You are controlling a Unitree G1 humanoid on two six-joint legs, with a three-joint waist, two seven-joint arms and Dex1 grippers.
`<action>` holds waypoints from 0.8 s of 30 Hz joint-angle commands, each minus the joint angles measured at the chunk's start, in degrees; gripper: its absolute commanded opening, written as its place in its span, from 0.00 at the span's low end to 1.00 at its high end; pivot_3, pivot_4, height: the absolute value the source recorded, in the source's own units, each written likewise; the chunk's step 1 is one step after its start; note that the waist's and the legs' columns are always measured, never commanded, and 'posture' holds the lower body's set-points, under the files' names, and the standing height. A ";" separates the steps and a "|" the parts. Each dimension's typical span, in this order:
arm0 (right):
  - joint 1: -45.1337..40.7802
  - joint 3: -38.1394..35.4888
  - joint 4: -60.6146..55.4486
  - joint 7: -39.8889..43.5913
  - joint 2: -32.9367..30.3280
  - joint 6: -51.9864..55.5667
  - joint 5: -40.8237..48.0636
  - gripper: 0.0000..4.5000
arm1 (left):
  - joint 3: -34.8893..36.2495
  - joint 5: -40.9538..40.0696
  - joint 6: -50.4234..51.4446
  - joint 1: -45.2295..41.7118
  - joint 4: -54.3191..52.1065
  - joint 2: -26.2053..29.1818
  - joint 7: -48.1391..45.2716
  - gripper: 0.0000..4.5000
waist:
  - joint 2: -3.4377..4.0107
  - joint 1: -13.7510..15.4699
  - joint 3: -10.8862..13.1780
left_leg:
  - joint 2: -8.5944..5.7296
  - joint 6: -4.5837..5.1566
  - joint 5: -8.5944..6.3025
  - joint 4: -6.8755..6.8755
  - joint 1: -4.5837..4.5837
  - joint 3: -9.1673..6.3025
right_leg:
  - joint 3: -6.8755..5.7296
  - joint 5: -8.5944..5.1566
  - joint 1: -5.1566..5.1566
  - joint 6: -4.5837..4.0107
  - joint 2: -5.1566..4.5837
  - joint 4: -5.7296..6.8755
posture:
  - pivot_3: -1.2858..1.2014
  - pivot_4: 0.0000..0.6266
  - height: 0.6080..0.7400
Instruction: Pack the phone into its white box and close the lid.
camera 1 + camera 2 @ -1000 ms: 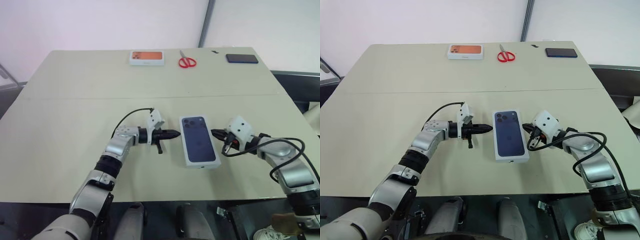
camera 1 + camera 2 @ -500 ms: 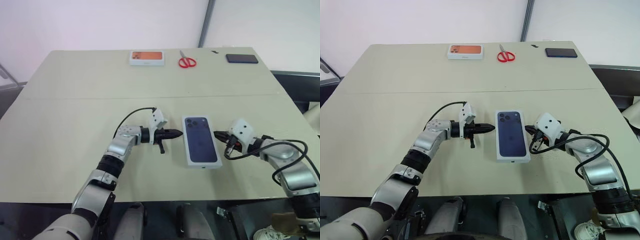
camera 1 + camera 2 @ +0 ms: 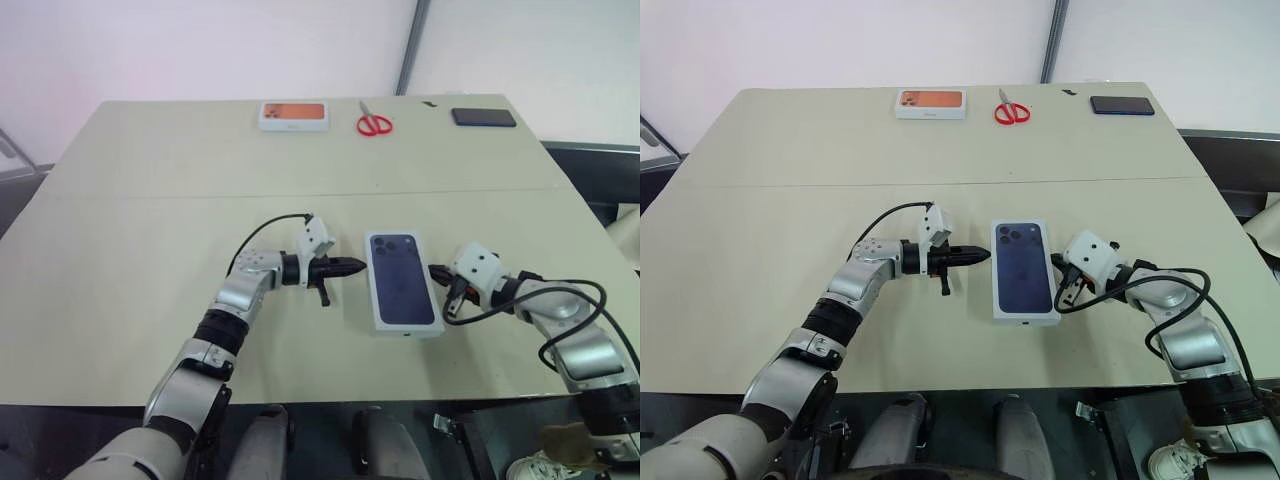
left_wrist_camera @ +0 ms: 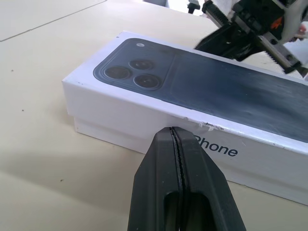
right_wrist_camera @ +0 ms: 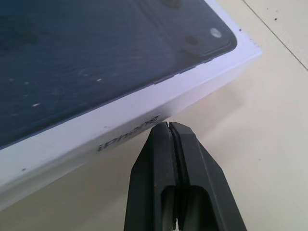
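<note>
Lid [image 3: 402, 281] is seated on the white box [image 4: 115, 134], dark blue phone picture facing up; the base shows as a thin white strip under the lid's edge in the left wrist view. The closed box lies flat near the middle of the desk [image 3: 120, 230], toward the front edge. Phone itself can't be seen. Left tool [image 3: 354, 267] clenched, empty, tip just beside the box's left long side. Right tool [image 3: 436, 270] clenched, empty, tip just beside the right long side; contact unclear. Along the desk's far edge: orange-printed white box [image 3: 294, 115], red scissors [image 3: 374, 123], black handset [image 3: 484, 117] near the far right corner.
</note>
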 commanded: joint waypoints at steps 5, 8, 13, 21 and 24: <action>-3.75 -3.09 3.98 -1.98 -1.83 -2.34 -1.76 0.01 | 2.11 -2.10 0.59 -0.52 -3.93 1.89 -0.47 0.00 | 0.00 -0.02 0.00 | 0.00 0.00 0.00 0.00 0.00 0.00 | 0.00 0.00 0.00 0.00 0.00 0.01 | 0.52 0.24 1.00; -6.88 -4.53 5.58 -3.44 -1.25 -2.25 -1.36 0.01 | 2.57 -2.75 1.06 -0.60 -4.43 2.16 -0.22 0.00 | 0.01 -0.10 0.00 | 0.00 0.00 0.00 0.01 0.01 0.01 | 0.01 0.00 0.00 0.00 0.00 0.02 | 0.52 0.24 1.00; -8.67 -6.56 -2.31 2.20 1.27 4.53 9.88 0.01 | 3.92 -5.94 4.14 -1.87 -7.08 -0.03 1.15 0.00 | 0.01 -0.08 0.00 | 0.02 0.00 0.00 0.00 0.01 -0.01 | 0.00 0.00 -0.01 0.00 0.01 0.03 | 0.52 0.24 1.00; 1.08 -1.37 -8.98 8.24 -1.10 6.22 9.39 0.01 | 2.58 -4.51 2.31 -5.30 -2.58 -4.22 1.99 0.00 | 0.00 0.17 0.00 | -0.07 0.02 -0.01 0.17 0.01 -0.06 | -0.08 0.00 0.17 0.03 -0.08 -0.01 | 0.52 0.24 1.00; 4.27 0.89 -8.76 8.28 -2.41 3.43 5.60 0.01 | 0.26 -2.45 1.05 -4.75 -1.03 -4.73 1.22 0.00 | 0.02 -0.23 -0.01 | -0.07 0.04 -0.02 0.13 0.04 -0.04 | -0.07 -0.01 0.13 0.05 -0.06 0.01 | 0.52 0.24 1.00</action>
